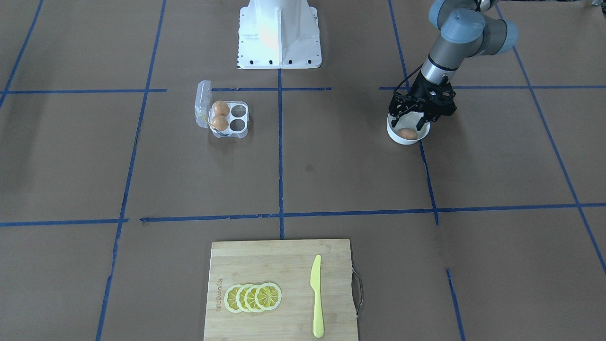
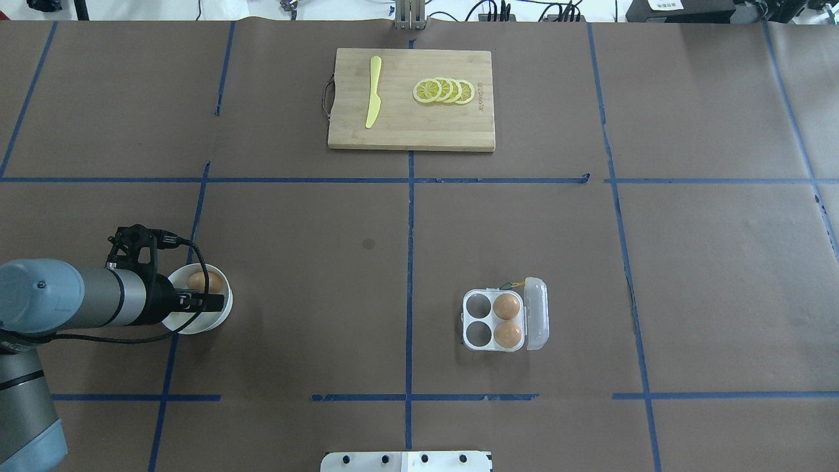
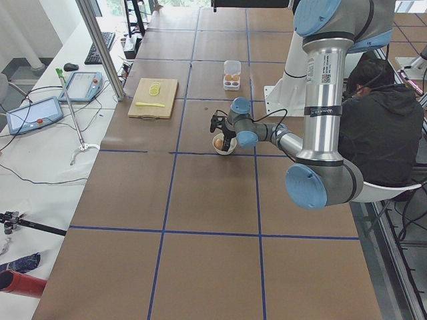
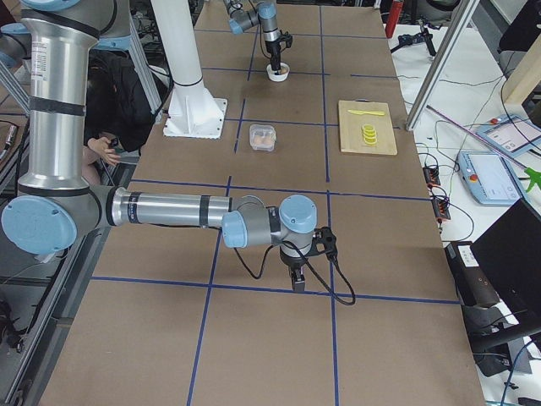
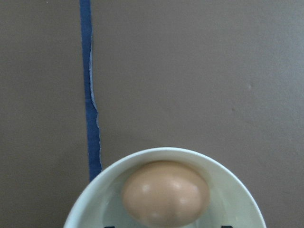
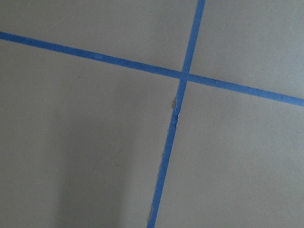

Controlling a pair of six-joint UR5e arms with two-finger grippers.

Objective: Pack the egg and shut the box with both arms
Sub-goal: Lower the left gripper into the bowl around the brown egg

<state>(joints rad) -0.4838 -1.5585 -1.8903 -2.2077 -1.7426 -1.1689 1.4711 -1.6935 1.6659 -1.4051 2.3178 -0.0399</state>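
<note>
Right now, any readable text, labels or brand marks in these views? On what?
Nothing legible.
Engraved brand mark on the bamboo cutting board: too small to read.
White sticker on the left arm: blurred.
Egg carton and white bowl: no text seen.

3 eggs, 1 box, 1 bowl, 1 board, 4 lemon slices, 1 knife, 2 arms.

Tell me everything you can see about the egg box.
The box is a small clear plastic four-cell carton on the table. Its hinged lid stands open. Two brown eggs fill the lid-side cells; the other two are empty. A thin yellow band trails by the hinge. Nothing else touches it.
</note>
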